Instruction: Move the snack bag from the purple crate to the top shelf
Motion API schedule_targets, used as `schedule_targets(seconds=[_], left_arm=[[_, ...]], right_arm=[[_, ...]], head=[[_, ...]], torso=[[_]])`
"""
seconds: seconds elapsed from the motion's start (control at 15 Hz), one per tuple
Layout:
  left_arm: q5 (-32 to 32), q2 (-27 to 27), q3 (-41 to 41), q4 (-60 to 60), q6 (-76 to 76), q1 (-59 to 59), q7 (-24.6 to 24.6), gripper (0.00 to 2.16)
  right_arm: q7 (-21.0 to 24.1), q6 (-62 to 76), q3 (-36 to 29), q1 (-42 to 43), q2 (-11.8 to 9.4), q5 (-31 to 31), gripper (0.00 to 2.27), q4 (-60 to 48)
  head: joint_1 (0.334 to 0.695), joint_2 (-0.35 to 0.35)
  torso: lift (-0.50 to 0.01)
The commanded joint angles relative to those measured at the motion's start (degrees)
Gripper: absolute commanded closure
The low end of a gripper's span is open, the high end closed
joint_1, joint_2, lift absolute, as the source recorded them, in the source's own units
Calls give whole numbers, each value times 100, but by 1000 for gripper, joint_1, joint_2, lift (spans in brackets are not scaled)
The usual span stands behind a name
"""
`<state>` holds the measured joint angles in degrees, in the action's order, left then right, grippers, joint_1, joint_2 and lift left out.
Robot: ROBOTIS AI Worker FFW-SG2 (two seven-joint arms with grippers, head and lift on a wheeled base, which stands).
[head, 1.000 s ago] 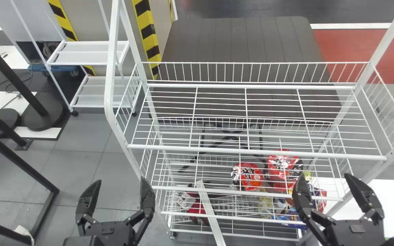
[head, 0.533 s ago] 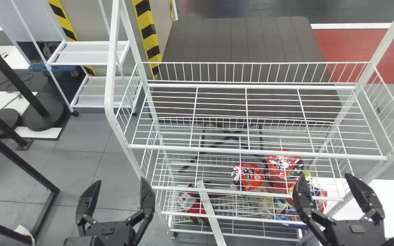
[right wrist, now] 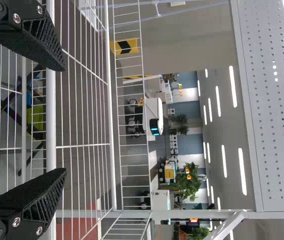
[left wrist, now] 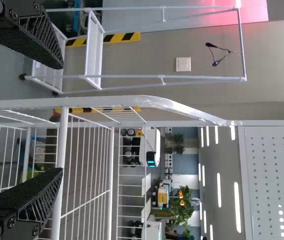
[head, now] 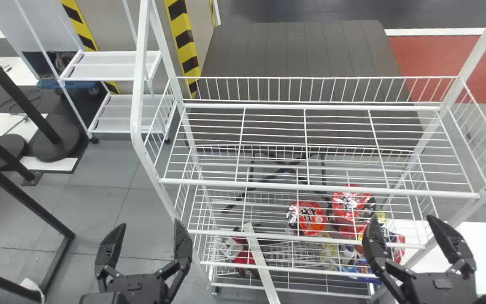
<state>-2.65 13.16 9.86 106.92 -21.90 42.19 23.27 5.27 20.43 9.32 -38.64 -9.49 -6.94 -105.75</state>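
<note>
Grey floor tiles point(head: 103, 169) run under and beside a white wire rack point(head: 136, 114), where red snack bags point(head: 310, 217) lie below the upper wire shelf point(head: 319, 186); which one is meant, I cannot tell. Left hand point(head: 149, 228) and right hand point(head: 403, 219) hang near its front, both with fingers spread wide.

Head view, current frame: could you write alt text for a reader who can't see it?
The robot's left claw and right claw, both open with nothing between their fingers, are at the bottom of the view, before a white wire rack. Red packages show through the wires below its top shelf.
</note>
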Motion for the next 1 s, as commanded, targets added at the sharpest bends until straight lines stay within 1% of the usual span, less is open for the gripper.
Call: schedule_targets(seconds=[0.0,0.13,0.4,0.47,0.6,0.67,0.8,0.93], left_arm=[[-7,-6,7,-13,-29,0,10,80],[-34,3,42,-4,-82,0,125,80],[-60,3,42,-13,-99,-9,116,83],[-60,3,42,-22,-99,-9,116,83],[-60,3,42,-22,-99,-9,125,83],[-51,3,42,-22,-99,-9,125,83],[-42,3,42,-22,-99,-9,116,83],[-42,3,42,-31,-99,-9,125,83]], right_arm=[[0,0,0,5,0,0,90,-7],[0,0,0,5,0,0,90,2],[115,-35,88,5,18,18,70,-7],[378,-53,202,14,18,202,36,-7],[1345,70,527,84,0,703,12,37],[1530,158,624,102,-53,817,16,46],[1442,861,624,67,-167,729,33,125],[1407,774,624,76,-167,712,22,125]], head=[[695,100],[695,101],[695,103],[695,104],[695,104],[695,100],[695,105],[695,126]], torso=[[-1],[-1],[-1],[-1],[-1],[-1],[-1],[-1]])
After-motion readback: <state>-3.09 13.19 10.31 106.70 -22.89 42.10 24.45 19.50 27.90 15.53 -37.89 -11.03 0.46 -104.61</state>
